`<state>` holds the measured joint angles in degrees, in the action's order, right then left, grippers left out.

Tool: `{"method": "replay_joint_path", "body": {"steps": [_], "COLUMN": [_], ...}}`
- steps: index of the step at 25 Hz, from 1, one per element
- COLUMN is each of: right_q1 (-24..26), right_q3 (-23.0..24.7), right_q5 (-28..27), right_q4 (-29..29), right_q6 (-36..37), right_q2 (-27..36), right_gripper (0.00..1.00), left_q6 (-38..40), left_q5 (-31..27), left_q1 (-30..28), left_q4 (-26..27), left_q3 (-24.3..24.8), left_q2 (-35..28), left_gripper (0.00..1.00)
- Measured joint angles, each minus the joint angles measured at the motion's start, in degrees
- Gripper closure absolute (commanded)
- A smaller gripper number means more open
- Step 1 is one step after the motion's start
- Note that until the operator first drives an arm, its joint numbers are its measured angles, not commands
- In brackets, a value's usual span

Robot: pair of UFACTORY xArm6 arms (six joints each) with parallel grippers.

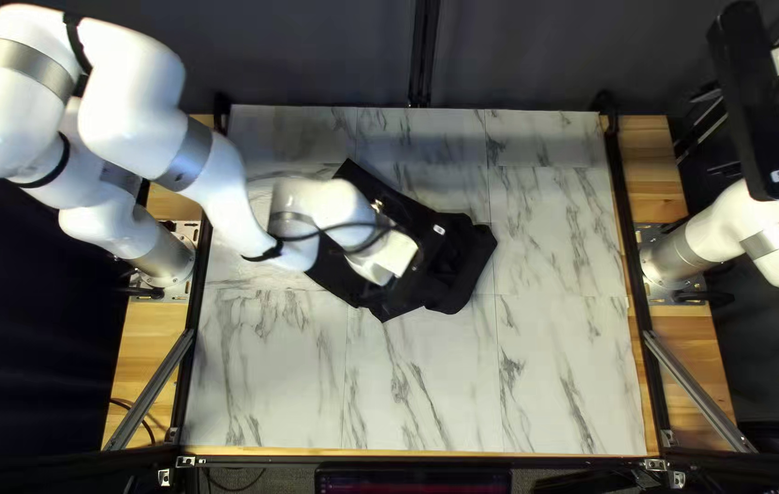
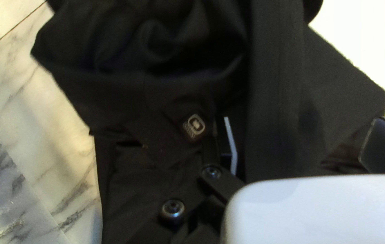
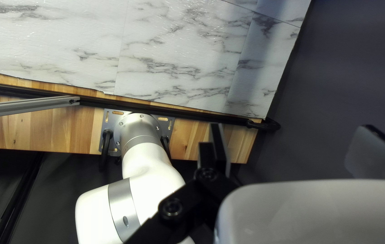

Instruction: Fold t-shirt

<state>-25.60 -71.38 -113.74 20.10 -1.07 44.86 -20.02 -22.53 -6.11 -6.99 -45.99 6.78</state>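
Note:
A black t-shirt (image 1: 463, 265) lies rumpled and partly doubled over near the middle of the table. Above it is my left gripper (image 1: 396, 257), its fingertips hidden in the top left view. In the left wrist view, the left gripper (image 2: 304, 133) is open, its fingers wide apart over the t-shirt (image 2: 274, 81); whether they touch the cloth cannot be told. A small pale logo (image 2: 195, 126) on the cloth is beside one finger. My right gripper (image 3: 294, 138) stands open off the table with nothing between its fingers; I cannot make it out in the top left view.
Bare marble-patterned tabletop (image 1: 554, 384) surrounds the shirt. My left arm (image 1: 225, 183) reaches over the table's left side. My right arm (image 1: 778, 242) is raised at the right edge, its base (image 3: 140, 129) showing in the right wrist view. Black rails (image 1: 626, 220) border the table.

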Motion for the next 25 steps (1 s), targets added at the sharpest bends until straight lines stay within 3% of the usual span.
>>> {"method": "replay_joint_path", "body": {"steps": [10, 17, 22, 25], "right_q1": [0.0, 0.0, 0.0, 0.0], "right_q3": [0.0, 0.0, 0.0, 0.0], "right_q5": [0.0, 0.0, 0.0, 0.0], "right_q4": [0.0, 0.0, 0.0, 0.0], "right_q6": [0.0, 0.0, 0.0, 0.0], "right_q2": [0.0, 0.0, 0.0, 0.0], "right_gripper": [0.00, 0.00, 0.00, 0.00], "left_q6": [0.8, 7.0, 18.1, 28.6], "left_q5": [-1.2, -0.5, 2.8, 4.8], "left_q1": [0.0, -1.8, -2.9, -3.0], "left_q4": [-0.8, -4.5, -11.9, -19.7], "left_q3": [0.9, 2.4, 6.3, 9.3], "left_q2": [-0.7, -2.3, -4.2, -6.0], "left_gripper": [1.00, 1.00, 1.00, 1.00]}}
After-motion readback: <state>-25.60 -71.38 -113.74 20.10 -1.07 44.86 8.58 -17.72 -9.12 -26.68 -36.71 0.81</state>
